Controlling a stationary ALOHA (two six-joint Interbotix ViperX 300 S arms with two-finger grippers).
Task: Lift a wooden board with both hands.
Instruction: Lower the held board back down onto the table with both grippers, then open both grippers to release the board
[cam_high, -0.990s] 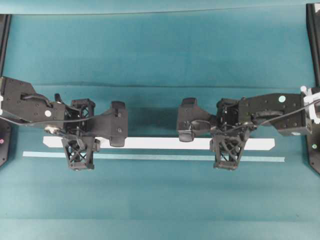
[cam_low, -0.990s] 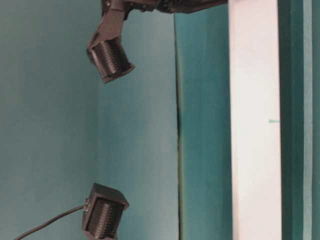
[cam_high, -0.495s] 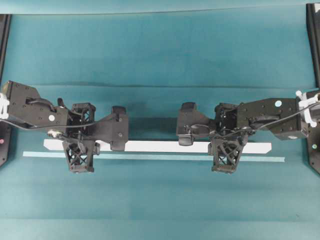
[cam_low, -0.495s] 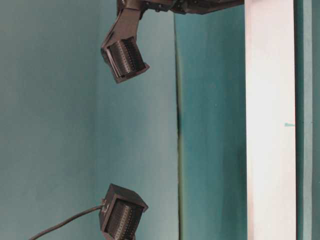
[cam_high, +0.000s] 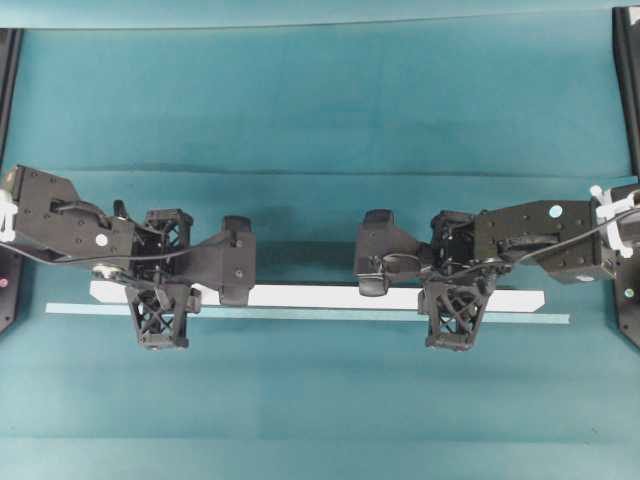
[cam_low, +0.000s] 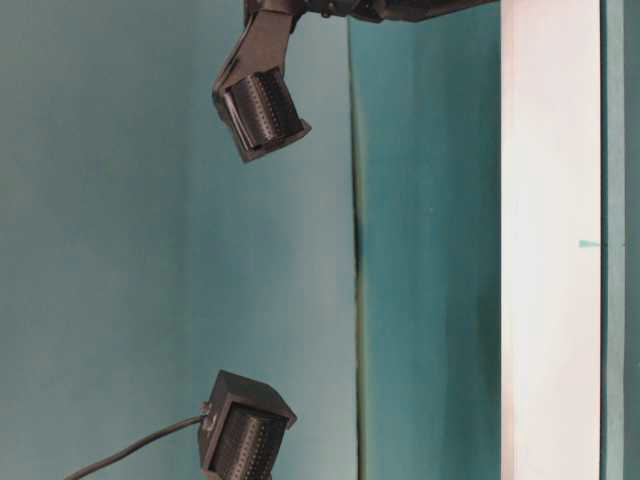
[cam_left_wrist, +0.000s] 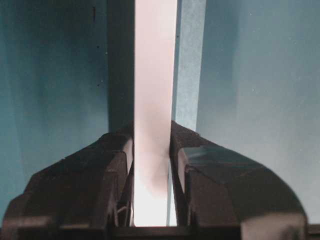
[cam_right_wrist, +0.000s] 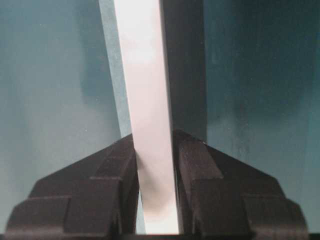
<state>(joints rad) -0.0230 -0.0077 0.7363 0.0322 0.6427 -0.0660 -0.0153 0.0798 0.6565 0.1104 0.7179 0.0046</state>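
Note:
The wooden board is a long white plank lying left to right across the teal table. My left gripper is shut on it near its left end, and my right gripper is shut on it near its right end. In the left wrist view the board runs straight out between the two black fingers, and the gripper presses both of its edges. The right wrist view shows the same hold, gripper on board. A dark shadow lies beside the board. The table-level view shows the board as a wide white band.
A thin pale teal strip lies on the table just in front of the board and parallel to it; it also shows in the left wrist view. Black frame posts stand at the table's sides. Two wrist camera housings hang in the table-level view.
Both grippers, still shut on the board, have carried it a little toward the pale teal strip. The board looks slightly shorter from overhead. Both arms have shifted with it.

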